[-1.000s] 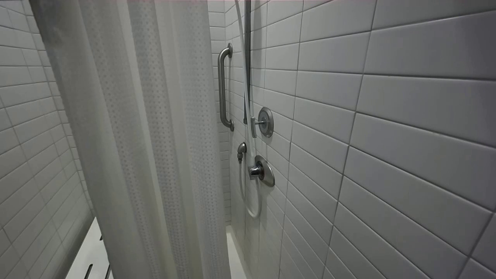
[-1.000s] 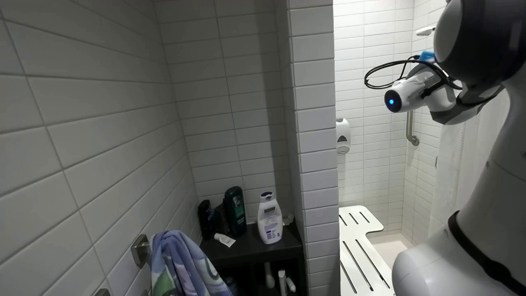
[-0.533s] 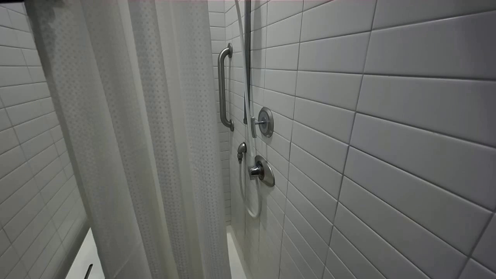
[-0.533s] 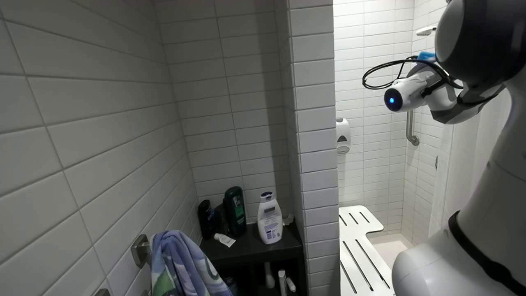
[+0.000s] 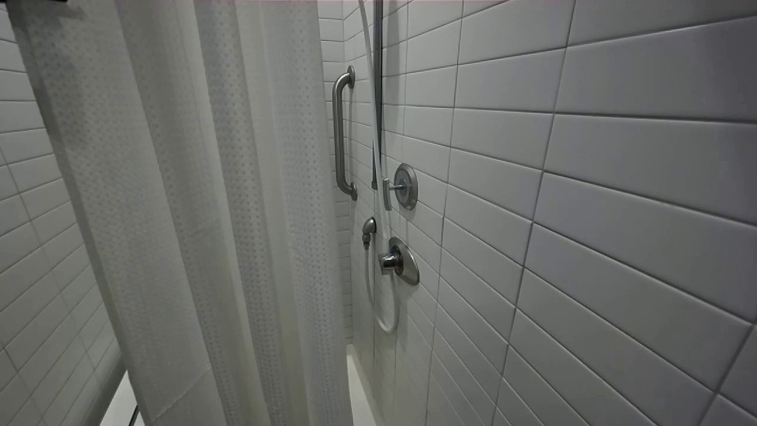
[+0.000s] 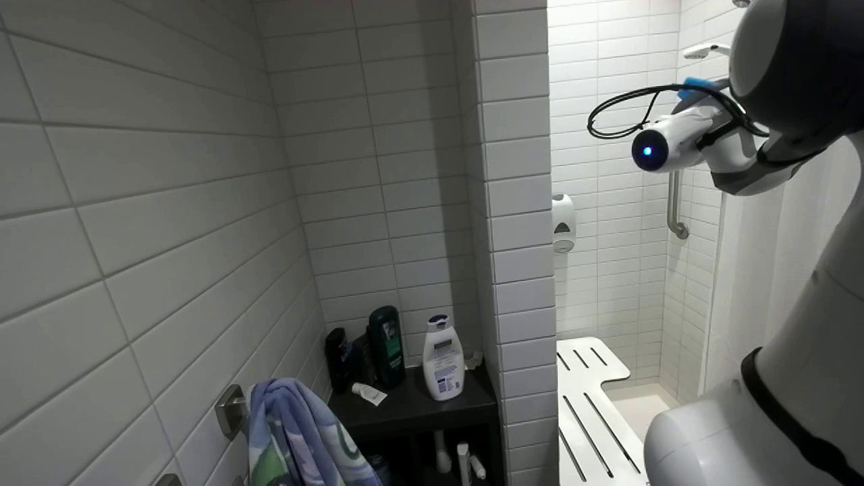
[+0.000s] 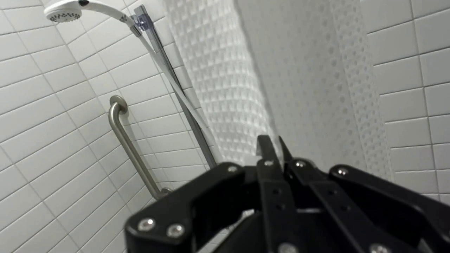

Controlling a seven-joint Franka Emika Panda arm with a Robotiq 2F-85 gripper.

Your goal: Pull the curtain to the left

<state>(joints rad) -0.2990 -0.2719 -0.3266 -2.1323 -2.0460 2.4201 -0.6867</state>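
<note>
The white curtain (image 5: 195,207) hangs in long vertical folds in an exterior view, its free edge slanting down from the top left corner. It also shows as a pale strip (image 6: 749,270) partly hidden behind the arm in an exterior view. In the wrist view the waffle-textured curtain (image 7: 221,70) runs down into my gripper (image 7: 273,143). The black fingers are closed together with the curtain's edge pinched between their tips. The gripper is hidden behind the arm in an exterior view; only a dark sliver shows at the top left corner of an exterior view.
A grab bar (image 5: 339,133), a shower valve (image 5: 404,260) and a hose are on the tiled wall. A white slotted bench (image 6: 594,405) stands beside the arm. A tiled pillar (image 6: 520,270), a black shelf with bottles (image 6: 443,358) and a hanging towel (image 6: 297,432) are nearby.
The curtain's free edge has moved left in an exterior view, covering more of the bench and back wall. The arm's wrist has risen slightly, and its upper part has shifted right in an exterior view.
</note>
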